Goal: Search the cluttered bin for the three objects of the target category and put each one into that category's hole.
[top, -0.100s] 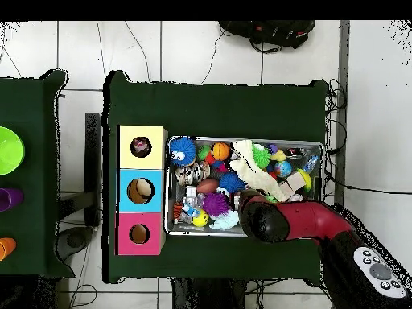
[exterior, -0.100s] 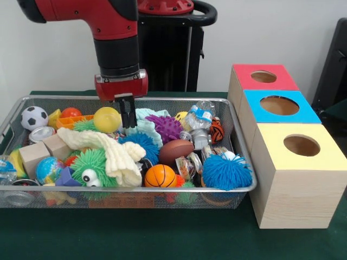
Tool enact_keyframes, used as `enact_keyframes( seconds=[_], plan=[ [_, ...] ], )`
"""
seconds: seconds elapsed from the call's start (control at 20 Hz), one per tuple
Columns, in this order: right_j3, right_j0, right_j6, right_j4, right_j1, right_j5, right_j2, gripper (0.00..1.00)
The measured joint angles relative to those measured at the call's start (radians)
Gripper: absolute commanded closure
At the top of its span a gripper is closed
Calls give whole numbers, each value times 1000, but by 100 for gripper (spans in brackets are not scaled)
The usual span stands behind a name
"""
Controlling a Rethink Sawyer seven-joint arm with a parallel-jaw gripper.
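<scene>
Gripper (exterior, -0.100s: 128, 116) lowered into crowded bin (exterior, -0.100s: 239, 134), fingers nearly together and seemingly empty, beside yellow ball (exterior, -0.100s: 107, 119). 3 holes waiting in boxes (exterior, -0.100s: 293, 162) alongside. Risk: snagging cream cloth (exterior, -0.100s: 120, 155), nudging ball away.

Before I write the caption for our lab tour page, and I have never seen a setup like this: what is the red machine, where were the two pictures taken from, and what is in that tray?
The red and black machine is a robot arm. One picture looks at it from across the table, the other straight down from above. On the green table sits a wire mesh bin full of toys: a soccer ball, a small basketball, a brown football, a blue fuzzy ball, a yellow ball and more. Beside it stand three wooden boxes with round holes, topped red, blue and yellow. The claw dips into the bin; its fingers look close together, and I see nothing held.
</scene>
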Motion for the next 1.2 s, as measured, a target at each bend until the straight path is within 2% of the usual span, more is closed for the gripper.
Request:
enact_keyframes(
  seconds=[0.05, 0.65, 1.05, 1.2],
  plan=[
    [-1, -5, 0, 0, 7, 0, 0, 0],
    [-1, -59, 0, 0, 37, 0, 0, 0],
    [-11, -43, 0, -1, 43, 0, -5, 0],
    [-46, -6, 0, -21, 70, 0, -20, 0]
  ],
)
